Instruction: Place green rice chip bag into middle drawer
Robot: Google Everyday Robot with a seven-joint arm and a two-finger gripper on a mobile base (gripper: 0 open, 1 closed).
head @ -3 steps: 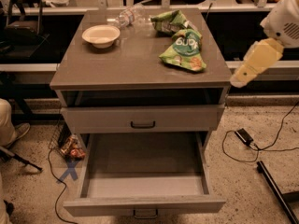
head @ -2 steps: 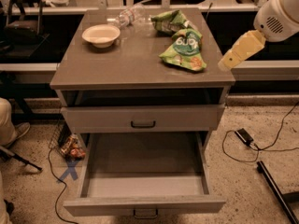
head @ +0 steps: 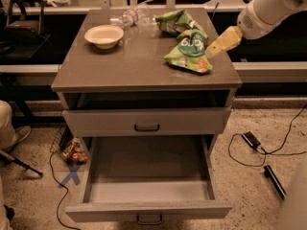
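Observation:
The green rice chip bag (head: pixel 189 52), light green with big white letters on a dark teal patch, lies on the cabinet top near its right edge. The middle drawer (head: pixel 148 191) is pulled far out below, its grey floor bare. My gripper (head: pixel 216 45) hangs off the white arm at the upper right. Its tan fingers (head: pixel 224 40) point down-left and the tip sits at the bag's right edge. Nothing is held.
A white bowl (head: pixel 103 35), a clear plastic bottle (head: pixel 132 17) and a smaller green bag (head: pixel 175 21) lie on the cabinet top (head: pixel 120 66). The top drawer (head: pixel 146 122) is shut. Cables and a power brick (head: pixel 251 139) lie on the floor right.
My gripper has moved down and left, from beside the cabinet's right edge to the right edge of the green rice chip bag. The bag and drawer have not moved.

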